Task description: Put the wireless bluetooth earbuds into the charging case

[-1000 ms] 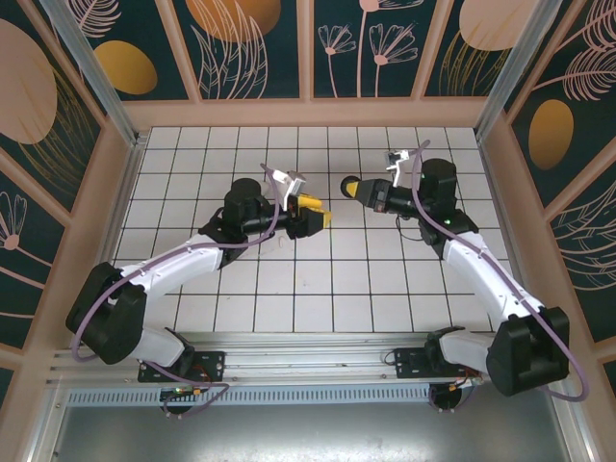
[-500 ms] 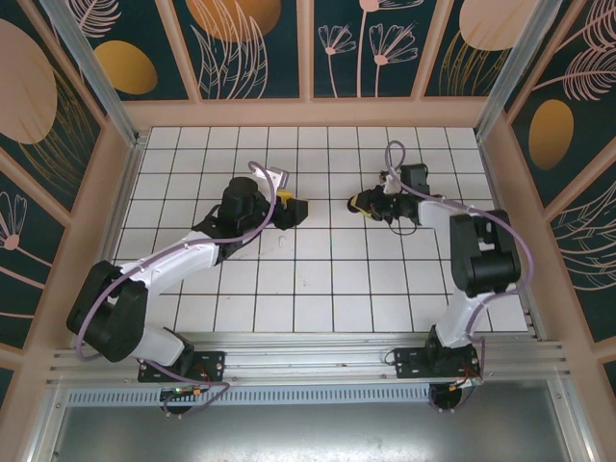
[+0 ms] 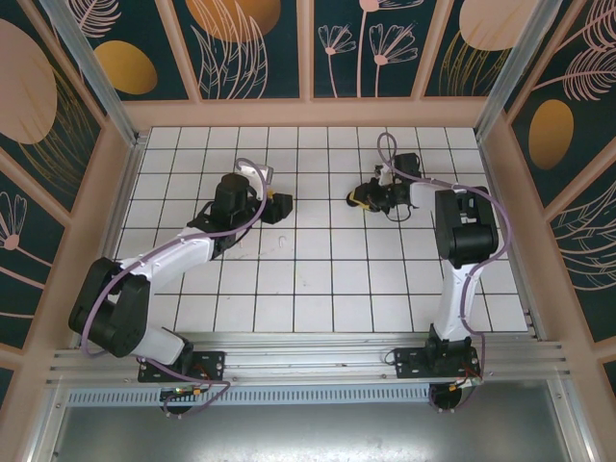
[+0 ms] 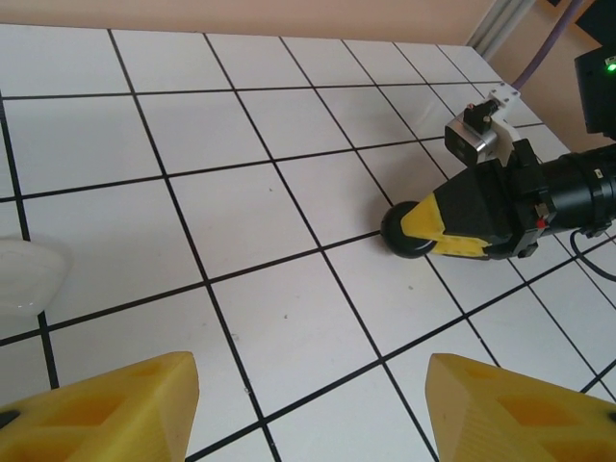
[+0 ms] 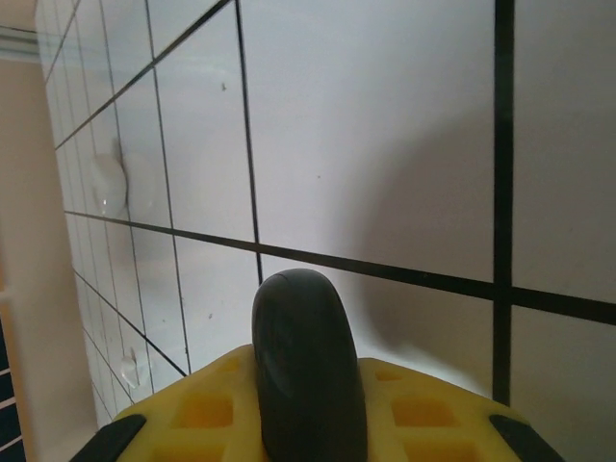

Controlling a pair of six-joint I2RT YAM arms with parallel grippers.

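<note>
Left gripper (image 3: 282, 206) retreated, right gripper (image 3: 358, 199) clamps one case (image 5: 308, 356)

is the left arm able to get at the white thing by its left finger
Probably yes: the white thing lies on bare tile beside the open left gripper, nothing between; the right gripper, shut on a dark round thing, sits opposite.
</note>
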